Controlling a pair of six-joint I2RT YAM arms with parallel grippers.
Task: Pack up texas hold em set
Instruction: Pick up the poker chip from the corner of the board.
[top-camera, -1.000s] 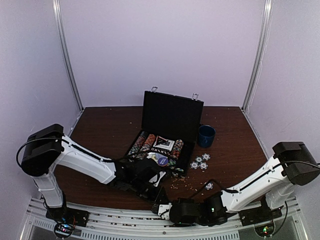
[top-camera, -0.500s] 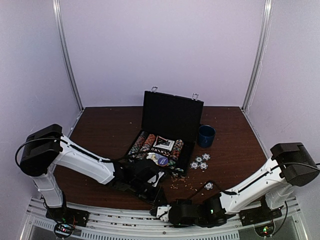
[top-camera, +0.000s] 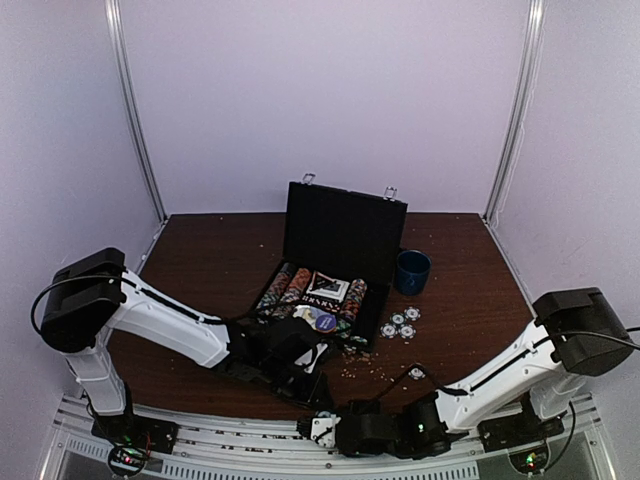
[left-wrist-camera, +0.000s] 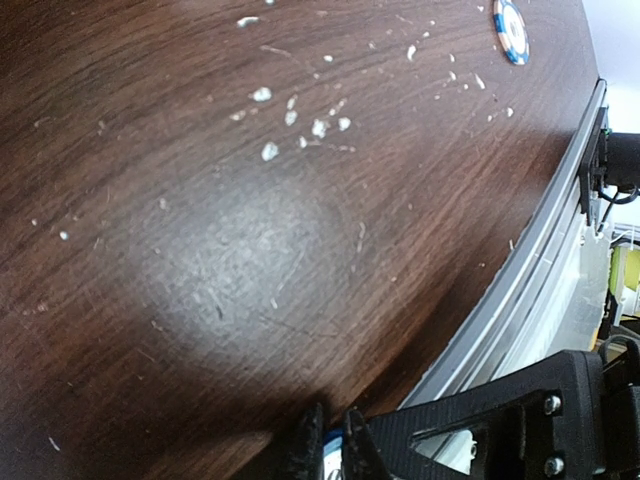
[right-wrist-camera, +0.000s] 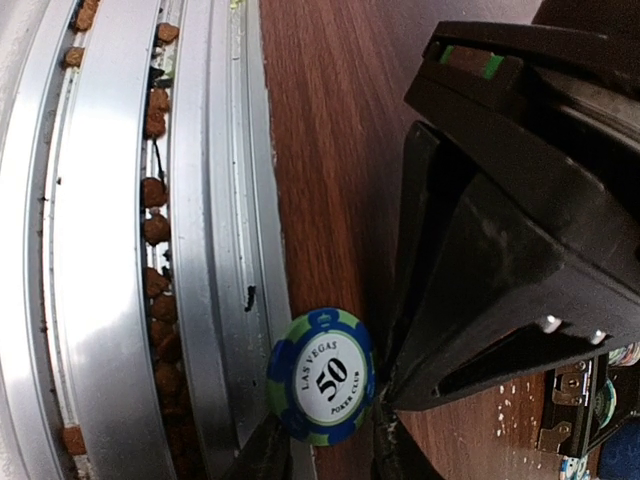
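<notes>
While L jaws pinch a poker chip (right-wrist-camera: 322, 375) – R jaws stand apart, flanking it.

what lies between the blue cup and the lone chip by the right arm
A cluster of loose poker chips lies between the blue cup and the lone chip, clear in the top view.

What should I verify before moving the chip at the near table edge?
1. Left gripper shut on the chip: ok, a blue sliver shows between its fingers.
2. Right gripper gripping that chip: cannot tell, its fingers flank the lower rim.
3. Case open to receive chips: ok, lid upright.
4. All chips packed: not ok, loose chips lie on the table right of the case.
5. Chip clear of the metal rail: not ok, it overlaps the rail's edge.
</notes>
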